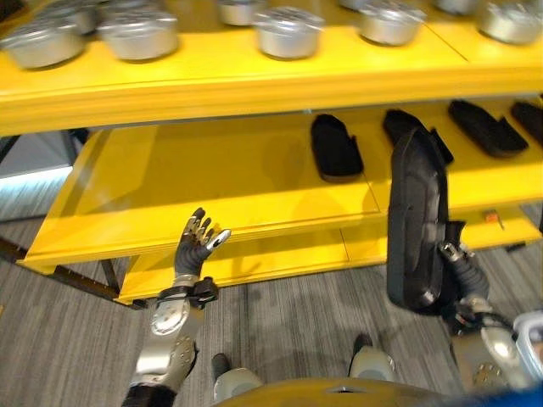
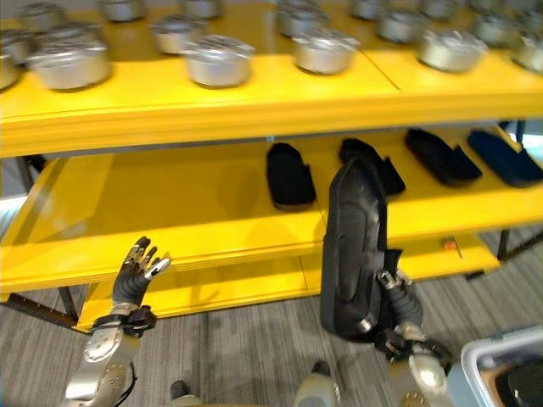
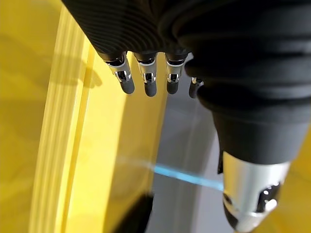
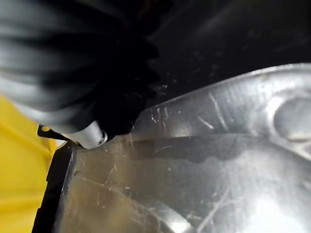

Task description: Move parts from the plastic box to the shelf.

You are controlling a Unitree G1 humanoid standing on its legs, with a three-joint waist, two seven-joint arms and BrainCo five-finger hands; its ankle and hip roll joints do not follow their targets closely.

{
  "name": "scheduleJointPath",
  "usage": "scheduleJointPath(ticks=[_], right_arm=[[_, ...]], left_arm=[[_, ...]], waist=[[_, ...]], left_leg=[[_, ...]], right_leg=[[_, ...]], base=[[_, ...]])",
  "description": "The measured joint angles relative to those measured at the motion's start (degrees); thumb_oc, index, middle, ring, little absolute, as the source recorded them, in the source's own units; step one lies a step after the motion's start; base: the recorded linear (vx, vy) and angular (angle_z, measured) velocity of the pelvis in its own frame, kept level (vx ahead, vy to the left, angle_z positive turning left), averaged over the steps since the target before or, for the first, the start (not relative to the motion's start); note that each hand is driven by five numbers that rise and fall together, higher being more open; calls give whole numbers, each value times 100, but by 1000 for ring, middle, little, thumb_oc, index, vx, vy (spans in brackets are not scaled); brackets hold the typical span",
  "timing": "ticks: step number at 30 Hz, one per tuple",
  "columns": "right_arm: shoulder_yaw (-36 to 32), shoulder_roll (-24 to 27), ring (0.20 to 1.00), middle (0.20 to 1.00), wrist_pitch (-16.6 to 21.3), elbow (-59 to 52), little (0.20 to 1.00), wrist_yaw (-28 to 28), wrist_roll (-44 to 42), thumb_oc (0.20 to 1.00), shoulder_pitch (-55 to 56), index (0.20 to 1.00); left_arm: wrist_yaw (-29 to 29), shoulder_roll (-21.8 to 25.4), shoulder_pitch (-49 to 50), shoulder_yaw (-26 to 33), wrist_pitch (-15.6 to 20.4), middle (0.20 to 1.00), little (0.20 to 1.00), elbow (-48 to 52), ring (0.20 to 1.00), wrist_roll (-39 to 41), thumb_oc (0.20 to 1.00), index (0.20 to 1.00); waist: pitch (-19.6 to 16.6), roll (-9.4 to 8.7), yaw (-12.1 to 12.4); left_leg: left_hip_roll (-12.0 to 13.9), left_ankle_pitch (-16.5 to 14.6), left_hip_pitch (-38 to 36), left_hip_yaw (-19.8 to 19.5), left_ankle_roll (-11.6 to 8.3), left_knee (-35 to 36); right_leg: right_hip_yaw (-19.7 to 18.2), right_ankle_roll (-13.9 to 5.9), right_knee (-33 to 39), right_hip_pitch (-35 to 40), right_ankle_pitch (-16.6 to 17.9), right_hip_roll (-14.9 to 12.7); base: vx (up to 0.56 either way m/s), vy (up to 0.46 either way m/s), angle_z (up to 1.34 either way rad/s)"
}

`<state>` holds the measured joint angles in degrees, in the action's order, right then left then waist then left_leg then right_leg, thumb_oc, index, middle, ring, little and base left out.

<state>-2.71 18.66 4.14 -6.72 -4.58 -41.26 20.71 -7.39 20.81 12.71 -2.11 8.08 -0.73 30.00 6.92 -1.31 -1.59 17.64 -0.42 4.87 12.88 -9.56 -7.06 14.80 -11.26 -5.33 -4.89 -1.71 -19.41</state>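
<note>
Black elongated part (image 2: 352, 246) stands upright in right hand (image 2: 399, 292) (fingers curled on its lower end); left hand (image 2: 136, 271) open, empty; four more black parts (image 2: 289, 174) lie on the yellow shelf (image 2: 170, 212).

A yellow shelf (image 2: 254, 110) stands on grey floor (image 2: 246, 356). Its top tier carries metal pots (image 2: 219, 59) in rows — round, silver, lidded. The middle tier (image 2: 170, 212) holds black parts (image 2: 289, 175) lying flat in a row toward the right, its left half bare. A lower tier (image 2: 221, 284) shows beneath.

Pots (image 2: 219, 59) above black parts (image 2: 290, 176) (shelved)
</note>
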Motion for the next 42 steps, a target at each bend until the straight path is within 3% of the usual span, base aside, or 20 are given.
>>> scheduleJointPath(ticks=[2, 3, 4, 5, 6, 9, 13, 18, 21, 24, 27, 30, 32, 34, 37, 38, 40, 41, 42], right_arm=[[57, -123, 200, 200, -23, -17, 200, 12, -1, 200, 62, 200], [76, -195, 200, 200, -20, -60, 200, 14, 2, 200, 115, 200], [107, -266, 200, 200, -20, -38, 200, 8, 11, 200, 38, 200], [194, -314, 200, 200, -20, -39, 200, 42, 20, 200, -111, 200], [288, -299, 200, 200, -21, -48, 200, 66, 48, 200, -303, 200], [403, -279, 200, 200, -23, -72, 200, 42, 46, 200, -450, 200], [620, -145, 200, 200, -28, -78, 200, 38, 48, 200, -549, 200], [905, 127, 200, 200, -78, -65, 200, -37, 112, 200, -968, 200], [1234, 398, 200, 200, -111, 28, 200, -112, 117, 200, -1622, 200], [1408, 416, 200, 200, -151, 219, 200, -161, 112, 200, -2125, 200], [1558, 358, 200, 200, -159, 734, 200, -296, 97, 200, -2887, 200], [1588, 411, 200, 200, -160, 853, 200, -341, 98, 200, -3234, 200], [1687, 403, 200, 200, -158, 1070, 200, -417, 88, 200, -3475, 200], [1669, 403, 200, 200, -157, 1173, 200, -541, 83, 200, -3585, 200], [1679, 403, 200, 200, -159, 1344, 200, -674, 85, 200, -3874, 200], [1694, 396, 200, 200, -155, 1344, 200, -722, 82, 200, -3991, 200], [1789, 392, 200, 200, -155, 1463, 200, -751, 92, 200, -4252, 200], [1885, 423, 200, 200, -157, 1640, 200, -784, 98, 200, -4625, 200], [1881, 501, 200, 200, -156, 1677, 200, -798, 103, 200, -4772, 200]], left_arm=[[-7, 175, 144, 137, 5, 1000, 1000, 48, 1000, -1, 1000, 1000], [-6, 302, 209, 150, 10, 1000, 1000, 121, 1000, -3, 1000, 1000], [-24, 308, 220, 195, 1, 1000, 1000, 90, 1000, -4, 1000, 1000], [-30, 304, 223, 216, 5, 1000, 1000, 89, 1000, -5, 1000, 1000], [-43, 304, 223, 211, 5, 1000, 1000, 97, 1000, -6, 1000, 1000], [-81, 274, 163, 214, 7, 1000, 1000, 102, 1000, -16, 1000, 1000], [-171, 236, 192, 205, 6, 1000, 1000, 103, 1000, -18, 1000, 1000], [-171, 218, 186, 157, 1, 1000, 1000, 119, 1000, -16, 1000, 1000], [-161, 217, 182, -49, -21, 1000, 1000, 169, 1000, -8, 1000, 1000], [-164, 248, 133, -69, -39, 1000, 1000, 233, 1000, 25, 1000, 1000], [-166, 390, 71, -20, -33, 1000, 1000, 417, 1000, 30, 1000, 1000], [-171, 546, -53, -6, -36, 1000, 1000, 440, 1000, 34, 1000, 1000], [-161, 750, -68, -47, -41, 1000, 1000, 441, 1000, 36, 1000, 1000], [-156, 934, -171, -101, -37, 1000, 1000, 437, 1000, 35, 1000, 1000], [-135, 1102, -376, -275, -40, 1000, 1000, 420, 1000, 31, 1000, 1000], [-135, 1210, -449, -416, -34, 1000, 1000, 388, 1000, 34, 1000, 1000], [-147, 1300, -650, -443, -15, 1000, 1000, 405, 1000, 32, 1000, 1000], [-148, 1441, -825, -488, -16, 1000, 1000, 389, 1000, 32, 1000, 1000], [-143, 1426, -919, -505, -14, 1000, 1000, 389, 1000, 30, 1000, 1000]], waist=[[-118, -262, -25], [-195, -479, -23], [-230, -579, 109], [-242, -619, 144], [-224, -594, 174], [-160, -568, 218], [-143, -576, 253], [-67, -613, 443], [6, -564, 614], [47, -563, 849], [119, -596, 1219], [135, -617, 1212], [147, -610, 1358], [166, -607, 1341], [321, -495, 1301], [448, -414, 1282], [569, -380, 1224], [796, -296, 1221], [868, -208, 1206]], left_leg=[[-348, 31, 25, -59, 129, 75], [-503, 74, 35, -60, 144, 92], [-647, 24, 43, -54, 167, 13], [-683, -134, 192, -76, 200, -146], [-774, -110, 198, -64, 235, -166], [-920, -231, 236, -88, 301, -227], [-922, -324, 404, -118, 323, -391], [-868, -324, 710, -299, 252, -629], [-745, -316, 997, -533, 227, -805], [-812, -307, 1219, -678, 233, -929], [-992, -451, 1528, -762, 347, -1259], [-1183, -563, 1850, -941, 456, -1525], [-1320, -744, 2008, -972, 549, -1804], [-1379, -849, 2150, -1038, 619, -1978], [-1450, -949, 2216, -967, 791, -2125], [-1442, -921, 2152, -869, 908, -2102], [-1436, -995, 2094, -691, 1034, -2164], [-1382, -984, 1960, -577, 1075, -2106], [-1349, -965, 1976, -558, 1108, -2092]], right_leg=[[1, 72, -279, 142, -17, -96], [29, 122, -150, 243, 120, -158], [35, 4, 28, 374, 322, -263], [40, 80, 134, 388, 535, -345], [33, 140, 142, 353, 818, -368], [171, 140, 152, 406, 884, -530], [267, 119, 289, 437, 859, -542], [535, -178, 551, 581, 577, -470], [728, -186, 558, 526, 539, -317], [867, -191, 522, 483, 560, -351], [1029, -211, 507, 531, 562, -510], [1158, -187, 470, 516, 571, -678], [1136, -11, 438, 522, 685, -746], [1137, 79, 388, 514, 761, -781], [984, 324, 58, 236, 1177, -927], [920, 327, -493, -28, 1286, -1148], [957, 318, -871, -367, 1674, -1295], [955, 204, -1110, -658, 1576, -1411], [967, 140, -978, -643, 1335, -1310]], base=[[88, 172, 52], [86, 166, 44], [81, 147, 24], [105, 166, 13], [123, 197, 10], [82, 93, 12], [53, 2, 4], [39, -43, 16], [10, -9, 25], [27, 20, 28], [11, 38, 31], [76, 35, 50], [60, 85, 22], [25, 139, 16], [-9, 192, -5], [-30, 122, -19], [-32, 26, -48], [-47, -93, -57], [-31, -64, -42]])
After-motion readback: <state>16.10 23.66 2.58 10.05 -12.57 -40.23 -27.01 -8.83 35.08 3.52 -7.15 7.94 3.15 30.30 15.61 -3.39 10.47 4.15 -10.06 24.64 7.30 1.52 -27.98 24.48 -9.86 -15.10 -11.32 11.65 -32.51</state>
